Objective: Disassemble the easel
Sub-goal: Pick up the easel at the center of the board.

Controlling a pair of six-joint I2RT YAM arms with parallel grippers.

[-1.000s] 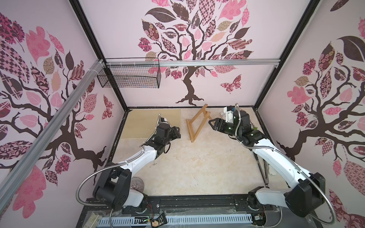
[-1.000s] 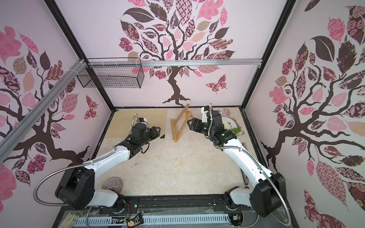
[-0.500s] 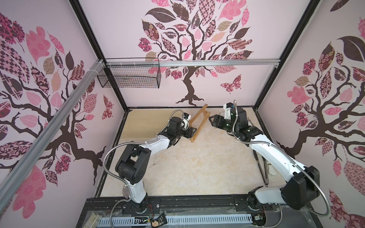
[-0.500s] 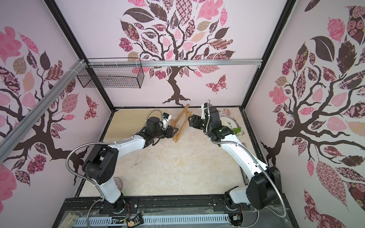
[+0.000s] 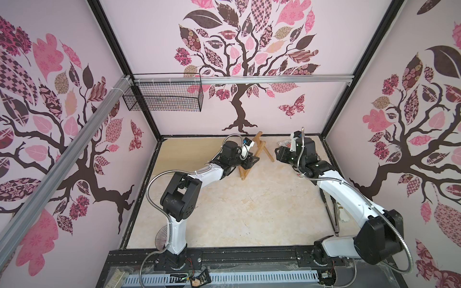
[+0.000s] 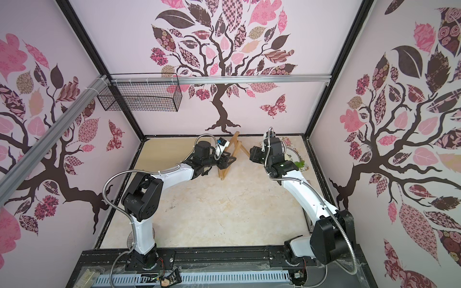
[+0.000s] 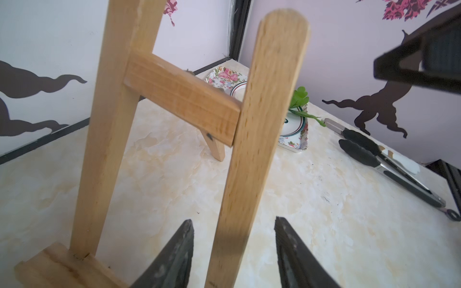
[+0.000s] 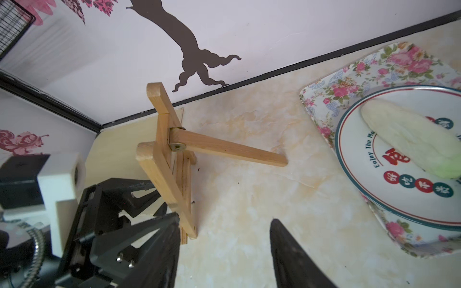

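— Easel (image 5: 259,136) position?
— Upright at the far middle of the marbled tabletop (image 5: 249,212), close to the back wall, in both top views.
— And the left gripper (image 7: 233,222)?
— At its front. The top views hide the jaws. The left wrist view shows the fingers (image 7: 184,239) part open astride one upright slat (image 7: 249,149), with a gap on each side and nothing clamped.
— The right gripper (image 8: 225,222)?
— Just beside the rear leg (image 8: 232,150), fingers (image 8: 282,239) apart over bare table, holding nothing. Only its wrist view shows the brass hinge (image 8: 177,138), and the leg splayed toward a floral tray (image 8: 324,99) carrying a plate (image 8: 361,179).
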